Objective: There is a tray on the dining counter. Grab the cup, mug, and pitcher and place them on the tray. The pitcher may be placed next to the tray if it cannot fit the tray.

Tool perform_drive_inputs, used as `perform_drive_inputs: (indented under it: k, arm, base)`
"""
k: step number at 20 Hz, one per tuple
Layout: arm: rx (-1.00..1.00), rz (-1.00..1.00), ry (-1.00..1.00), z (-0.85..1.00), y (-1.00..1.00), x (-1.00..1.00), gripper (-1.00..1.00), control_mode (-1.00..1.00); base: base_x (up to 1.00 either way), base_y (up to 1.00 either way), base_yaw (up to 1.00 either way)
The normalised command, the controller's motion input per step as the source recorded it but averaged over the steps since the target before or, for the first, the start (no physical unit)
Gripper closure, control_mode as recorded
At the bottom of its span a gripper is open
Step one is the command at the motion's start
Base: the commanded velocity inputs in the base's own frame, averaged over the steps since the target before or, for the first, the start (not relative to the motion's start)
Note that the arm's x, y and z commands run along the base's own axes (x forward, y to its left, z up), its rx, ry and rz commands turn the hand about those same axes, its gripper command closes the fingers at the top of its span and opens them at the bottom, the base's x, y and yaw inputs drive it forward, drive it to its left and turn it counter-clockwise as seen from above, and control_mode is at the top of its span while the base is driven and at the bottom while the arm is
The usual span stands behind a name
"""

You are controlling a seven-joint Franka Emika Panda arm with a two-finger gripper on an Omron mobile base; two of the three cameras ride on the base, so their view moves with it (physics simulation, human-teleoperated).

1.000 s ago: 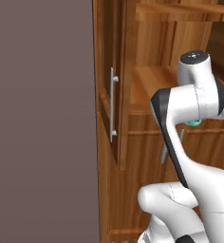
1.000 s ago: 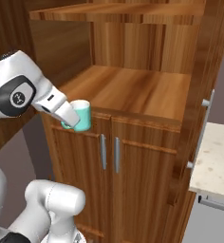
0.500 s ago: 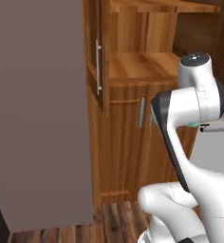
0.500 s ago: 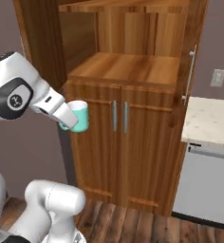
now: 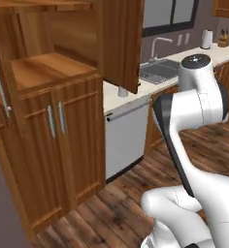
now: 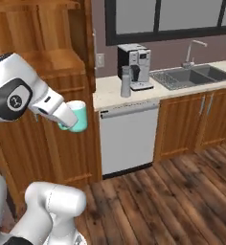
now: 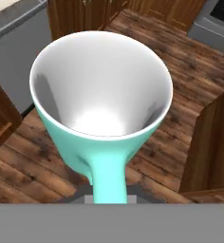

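Note:
The pale teal mug (image 6: 78, 116) hangs in the air in front of the wooden cabinet, and my gripper (image 6: 68, 121) is shut on it. In the hand view the mug (image 7: 102, 90) sits close up, its white inside empty, with the handle running down between my fingers. A tall slim grey pitcher (image 6: 126, 82) stands on the wall counter beside the coffee machine, well away from my hand; in the left base view the pitcher (image 5: 122, 91) peeks out under an open cabinet door. The tray and the cup are out of view; the dining counter's wooden side shows at the right of the hand view.
A coffee machine (image 6: 134, 65) and a sink (image 6: 187, 76) sit on the wall counter, with a dishwasher (image 6: 127, 139) below. A tall wooden cabinet (image 5: 44, 140) stands to the left, and an upper door (image 5: 119, 39) hangs open. Wooden floor lies open ahead.
The whole picture has swung from the wooden cabinet to the wall counter with the sink, so the base has turned. The mug stays in my shut gripper.

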Motion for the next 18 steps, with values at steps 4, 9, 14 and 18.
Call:
perform_drive_inputs:
  k: [4, 9, 14, 18]
  arm:
    - [0.0, 0.0, 0.0, 0.0, 0.0, 0.0, 1.0, 1.0]
    - [0.0, 0.0, 0.0, 0.0, 0.0, 0.0, 1.0, 1.0]
    - [0.0, 0.0, 0.0, 0.0, 0.0, 0.0, 1.0, 1.0]
    - [0.0, 0.0, 0.0, 0.0, 0.0, 0.0, 1.0, 1.0]
  base:
    - [-0.44, 0.06, -0.94]
    - [-0.57, 0.01, -0.89]
    - [-0.72, 0.0, -0.81]
    - [-0.94, -0.04, -0.55]
